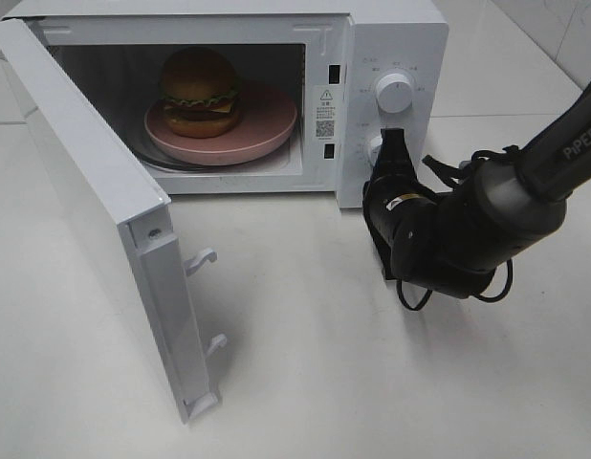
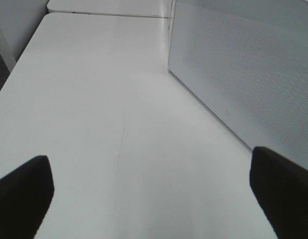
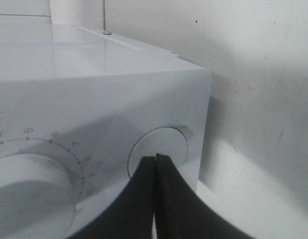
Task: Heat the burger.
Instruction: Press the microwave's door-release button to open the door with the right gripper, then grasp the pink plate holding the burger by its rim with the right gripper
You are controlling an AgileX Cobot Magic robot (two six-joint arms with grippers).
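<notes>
We find the burger (image 1: 200, 91) on the pink plate (image 1: 267, 134) inside the microwave (image 1: 391, 29). Its door (image 1: 95, 220) stands wide open, so heating cannot begin yet. The right gripper (image 3: 155, 158), jaws pressed together into one blunt tip, touches the round button (image 3: 166, 142). The left gripper (image 2: 151, 179) hangs spread wide over the table (image 2: 94, 99) near the door, well placed, we judge, to push it closed.

Bright diffuse light, soft shadows on white table (image 1: 372, 382), close fingers (image 2: 24, 194) blurred
</notes>
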